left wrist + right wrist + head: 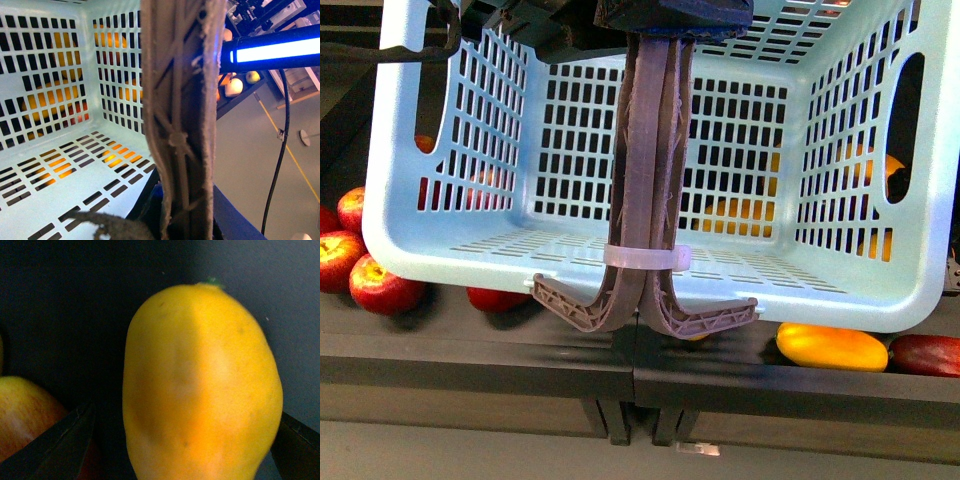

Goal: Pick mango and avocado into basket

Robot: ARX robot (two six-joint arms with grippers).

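The right gripper (187,440) has its 2 fingers (70,437) spread wide, with the mango (200,385) between them on a dark shelf. The left gripper (660,30) sits atop the basket (450,250) handles (650,150); its grip cannot be told.

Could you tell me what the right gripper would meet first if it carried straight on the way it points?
Most likely the mango, dead ahead of the right gripper and between its open fingers, though depth is unclear.
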